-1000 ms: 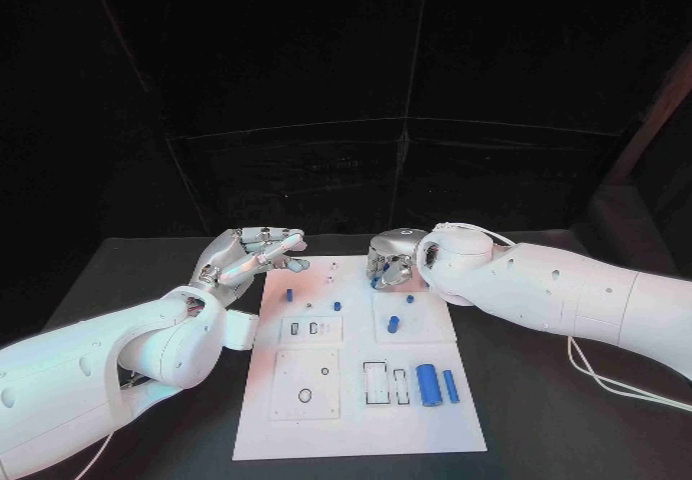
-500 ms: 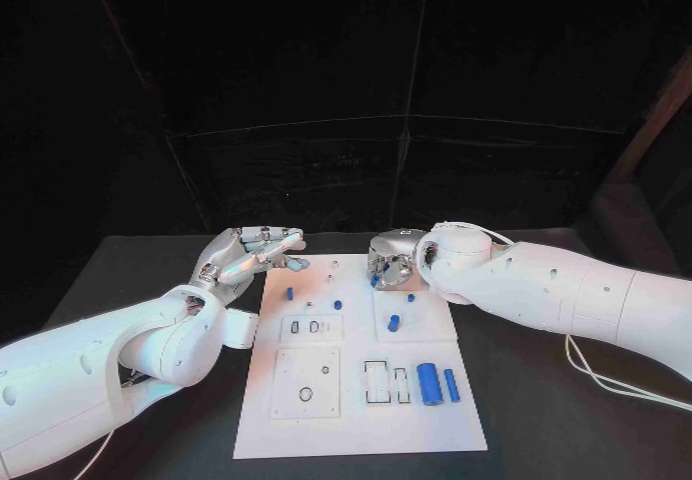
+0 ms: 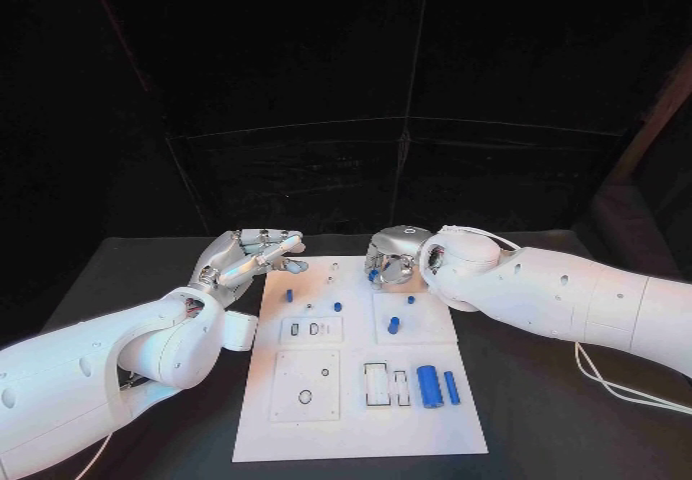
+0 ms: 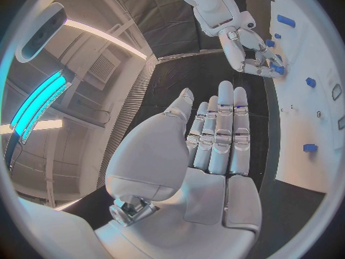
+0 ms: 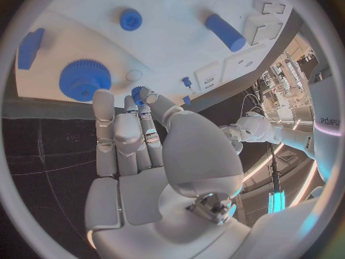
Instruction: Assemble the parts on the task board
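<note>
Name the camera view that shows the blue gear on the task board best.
The right wrist view: the blue gear lies unobstructed on the task board, its teeth visible, beside the right robot hand. In the head view that robot hand covers its spot; I cannot pick it out in the left wrist view.

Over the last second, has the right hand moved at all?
Yes, slightly. In the head view the right hand has drifted up the picture toward the far edge of the task board, a small blue part at its fingertips.

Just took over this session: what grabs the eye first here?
The white rectangular task board lies mid-table, dotted with small blue parts. Over its far end the silver right hand pinches a small blue gear-like part. The silver left hand hovers at the board's far left corner, fingers straight.
</note>
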